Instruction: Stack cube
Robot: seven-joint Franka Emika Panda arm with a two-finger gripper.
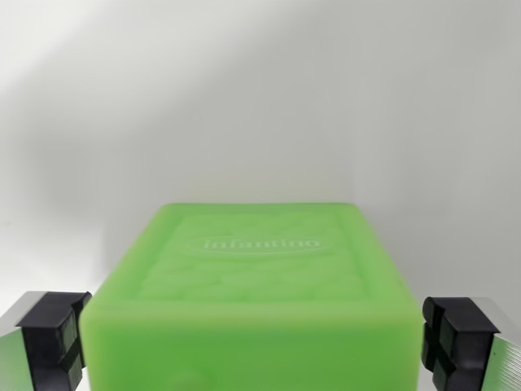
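Wrist view, looking down between the two fingers of the gripper (pixel 252 338); we see a green cube (pixel 252 277) filling the lower middle of the frame, resting on a plain white bench (pixel 260 98) whose edges and corners all lie outside the view, so we cannot place the cube relative to them. The left pad (pixel 55 338) stands just beside the cube's left face and the right pad (pixel 454 336) just beside its right face; the jaws are spread to straddle the cube, and we cannot tell from this angle whether either pad already touches the soft green wall, though a thin gap seems to remain on both sides. We judge the task to be at an early stage: the cube appears to sit flat on the bench rather than lifted, no second cube shows anywhere in the frame, and nothing is stacked as far as we can see. What is left, in our reading, is to press the fingers onto the cube, raise it, carry it to its partner and set it squarely on top. The cube's upper face carries a raised oval badge with embossed lettering that we read as "infantino", set against a moulded relief pattern of curved, pebble-like shapes inside a recessed border; no other writing, label or number is legible on the cube, the pads or the bench
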